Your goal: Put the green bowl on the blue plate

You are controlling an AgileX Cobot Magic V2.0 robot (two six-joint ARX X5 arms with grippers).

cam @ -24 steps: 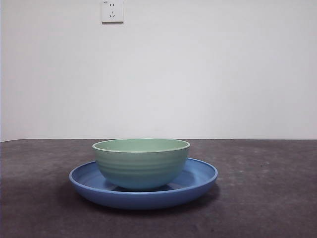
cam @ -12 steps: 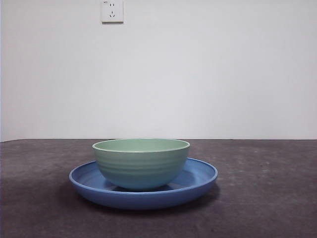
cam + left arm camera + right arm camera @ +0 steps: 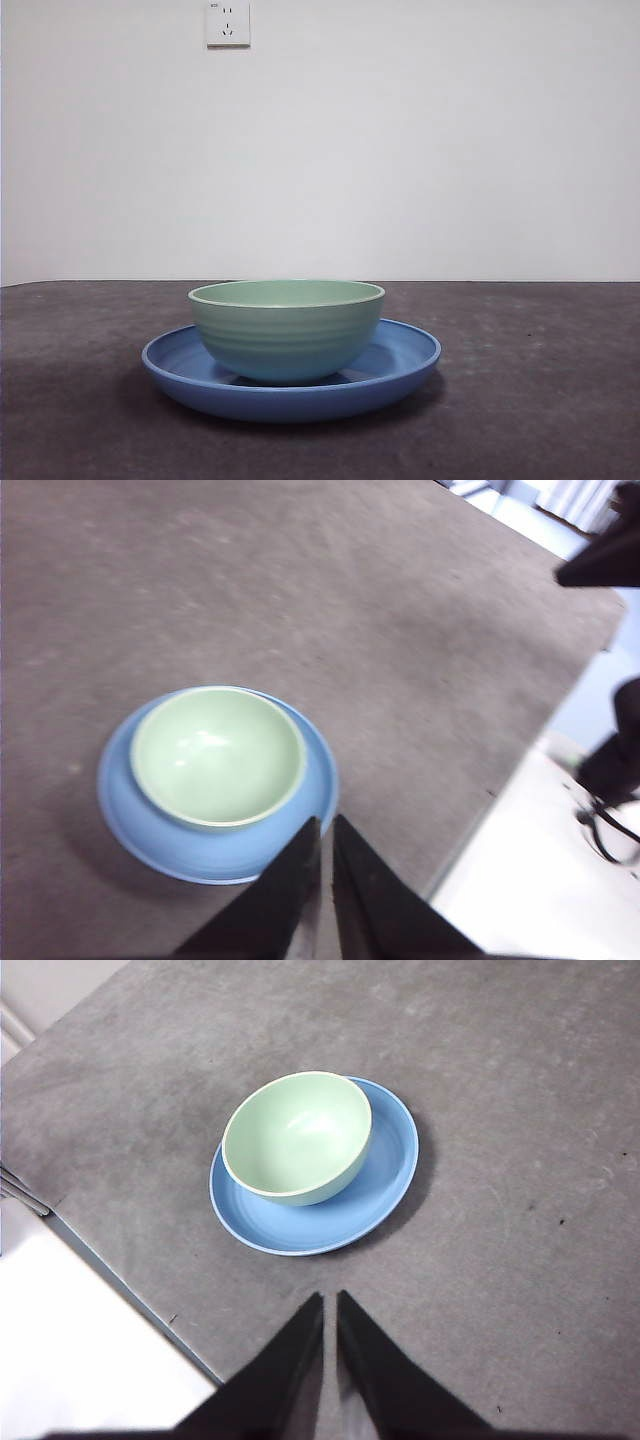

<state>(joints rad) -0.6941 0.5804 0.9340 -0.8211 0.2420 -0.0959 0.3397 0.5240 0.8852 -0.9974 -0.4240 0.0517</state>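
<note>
The green bowl is seen seated upright inside the blue plate, set toward one side of the plate's well rather than centred, with the pair standing on the table away from its edges; the placement is judged complete. Both the left gripper and the right gripper are held high above the table and well apart from the crockery. On each, the jaws are drawn nearly together with only a thin slit between them, and nothing is gripped or touched.
</note>
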